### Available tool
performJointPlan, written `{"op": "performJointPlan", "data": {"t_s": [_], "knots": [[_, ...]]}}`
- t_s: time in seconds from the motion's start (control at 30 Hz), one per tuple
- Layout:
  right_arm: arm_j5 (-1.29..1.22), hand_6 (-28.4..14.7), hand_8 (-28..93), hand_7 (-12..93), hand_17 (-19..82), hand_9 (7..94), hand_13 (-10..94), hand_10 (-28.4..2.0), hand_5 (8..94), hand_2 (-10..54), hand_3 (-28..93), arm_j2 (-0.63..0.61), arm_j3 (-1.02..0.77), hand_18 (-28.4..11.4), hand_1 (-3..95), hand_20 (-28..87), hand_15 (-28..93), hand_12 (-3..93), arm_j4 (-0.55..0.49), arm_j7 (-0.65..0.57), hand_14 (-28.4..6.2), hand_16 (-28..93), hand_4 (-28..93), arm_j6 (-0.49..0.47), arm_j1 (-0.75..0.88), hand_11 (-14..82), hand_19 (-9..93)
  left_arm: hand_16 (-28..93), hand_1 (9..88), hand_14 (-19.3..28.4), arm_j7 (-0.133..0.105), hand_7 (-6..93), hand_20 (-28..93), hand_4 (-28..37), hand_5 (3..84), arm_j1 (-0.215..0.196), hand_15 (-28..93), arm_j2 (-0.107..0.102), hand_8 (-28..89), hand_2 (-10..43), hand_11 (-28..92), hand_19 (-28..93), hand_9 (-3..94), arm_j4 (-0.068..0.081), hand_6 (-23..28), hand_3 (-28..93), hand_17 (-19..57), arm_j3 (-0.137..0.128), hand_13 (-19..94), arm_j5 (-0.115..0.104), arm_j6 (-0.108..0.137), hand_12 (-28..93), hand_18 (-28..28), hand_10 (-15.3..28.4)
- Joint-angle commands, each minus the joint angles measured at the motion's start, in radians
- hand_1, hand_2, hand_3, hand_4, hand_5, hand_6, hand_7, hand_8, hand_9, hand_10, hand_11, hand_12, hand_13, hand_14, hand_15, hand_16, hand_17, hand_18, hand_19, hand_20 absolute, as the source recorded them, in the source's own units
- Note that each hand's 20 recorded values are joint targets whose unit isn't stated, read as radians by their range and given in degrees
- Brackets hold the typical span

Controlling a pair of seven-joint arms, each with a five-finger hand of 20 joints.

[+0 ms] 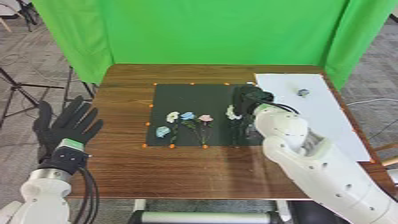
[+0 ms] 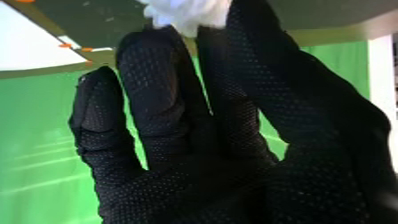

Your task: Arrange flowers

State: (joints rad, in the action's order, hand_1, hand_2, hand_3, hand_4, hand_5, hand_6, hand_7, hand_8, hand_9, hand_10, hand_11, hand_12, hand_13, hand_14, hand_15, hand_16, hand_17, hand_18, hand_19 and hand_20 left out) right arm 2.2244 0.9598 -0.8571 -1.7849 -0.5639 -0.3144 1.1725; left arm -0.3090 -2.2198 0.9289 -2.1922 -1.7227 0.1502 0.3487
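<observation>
The right hand is over the upper right part of the dark mat, beside a white flower with its stem along the mat. From the wrist, the right hand has its thumb and fingertips around white petals; the stem is hidden there. Further left on the mat are another white flower, a blue flower, a pink flower and a pale blue flower. The left hand stands open at the table's left side, holding nothing.
A white sheet covers the table's right side, with a small bluish object on it. Orange markers edge the mat. The brown table extends in front of the mat, and a green backdrop hangs behind it.
</observation>
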Motion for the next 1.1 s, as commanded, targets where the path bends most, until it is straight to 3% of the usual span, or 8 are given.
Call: {"op": "performJointPlan", "data": {"t_s": [0.03,0.17,0.3,0.5,0.77,0.87,0.9,1.1], "knots": [[0.033,-4.1,-13,18,36,63.1,66,-16.1,57.2,-9.5,78,-0.034,-0.034,-24.5,47.4,37,68,18.0,-0.04,-0.016,-11.3,30,-28,0.004,0.001,18.7,85,-8,22.2,13.2,-0.011,15.9,6,-28.3,32.0,-0.014,30,0.006,-9,13.6,20,29,25.4,-0.005,7.7,69,-8.5,-0.001,13,-0.002,-0.011,10,13.2,13.6],[0.056,-4.6,-12,17,36,59.1,66,-16.8,55.2,-9.5,77,-0.044,-0.1,-24.7,46.0,37,68,16.8,0.01,-0.031,-11.7,28,-28,0.059,-0.006,15.8,85,-8,22.4,13.4,-0.009,15.9,6,-28.3,32.4,-0.016,31,0.007,-9,13.5,20,29,25.6,-0.006,7.7,69,-8.5,-0.001,13,0.002,-0.014,10,13.0,13.6],[-0.021,-3.7,-12,16,35,54.2,65,-15.2,53.6,-9.5,77,-0.039,-0.176,-24.9,45.2,36,67,14.2,0.1,-0.084,-12.2,27,-28,0.132,-0.063,11.2,84,-8,22.5,13.4,0.021,15.8,6,-28.3,32.6,-0.021,31,0.012,-9,13.5,20,29,25.5,-0.002,7.6,68,-8.4,-0.015,14,0.013,-0.036,10,12.9,13.6],[-0.085,-5.5,-11,14,34,47.0,64,-16.6,48.0,-9.5,77,-0.066,-0.163,-25.1,41.2,36,68,12.4,0.253,-0.132,-13.4,26,-28,0.07,-0.18,8.4,84,-8,22.4,13.6,0.01,15.6,6,-28.3,32.8,-0.005,31,0.0,-9,13.5,19,29,25.3,0.008,7.6,68,-8.5,0.0,14,0.023,-0.058,10,12.9,13.6],[-0.169,-8.0,-10,10,33,37.6,60,-21.0,40.7,-9.5,76,-0.055,-0.115,-25.0,37.5,34,67,10.9,0.435,-0.171,-15.0,23,-26,-0.024,-0.253,6.8,82,-8,22.3,13.6,-0.001,15.2,6,-28.3,34.5,0.032,31,-0.015,-9,13.5,19,29,26.9,0.022,7.6,68,-8.0,0.032,15,0.019,-0.057,10,12.5,13.5],[-0.196,-8.8,-10,9,33,35.7,60,-18.5,39.6,-9.5,77,-0.034,-0.137,-25.0,38.9,33,67,9.7,0.495,-0.197,-15.0,22,-26,-0.048,-0.247,7.9,82,-8,22.3,13.7,0.023,15.3,6,-28.3,34.7,0.036,31,-0.011,-9,13.5,20,29,27.0,0.03,7.7,68,-8.0,0.03,16,0.025,-0.073,10,12.5,13.6],[-0.221,-9.4,-10,9,33,35.2,60,-17.3,39.5,-9.5,78,-0.029,-0.147,-24.8,40.2,32,67,8.2,0.511,-0.206,-14.9,22,-26,-0.066,-0.244,9.3,82,-8,22.4,13.7,0.017,15.3,6,-28.3,34.7,0.037,32,-0.011,-9,13.6,20,29,27.0,0.026,7.7,68,-8.0,0.034,16,0.017,-0.058,10,12.5,13.6],[-0.222,-9.1,-10,9,32,33.7,60,-15.3,38.2,-9.5,79,-0.031,-0.176,-24.5,42.5,32,66,7.0,0.523,-0.199,-14.6,21,-27,-0.088,-0.197,10.9,81,-8,22.5,13.9,0.041,15.1,6,-28.3,34.9,0.023,31,0.001,-8,13.5,20,29,27.0,0.026,7.8,69,-7.9,0.023,15,0.029,-0.068,10,12.5,13.7]]}}
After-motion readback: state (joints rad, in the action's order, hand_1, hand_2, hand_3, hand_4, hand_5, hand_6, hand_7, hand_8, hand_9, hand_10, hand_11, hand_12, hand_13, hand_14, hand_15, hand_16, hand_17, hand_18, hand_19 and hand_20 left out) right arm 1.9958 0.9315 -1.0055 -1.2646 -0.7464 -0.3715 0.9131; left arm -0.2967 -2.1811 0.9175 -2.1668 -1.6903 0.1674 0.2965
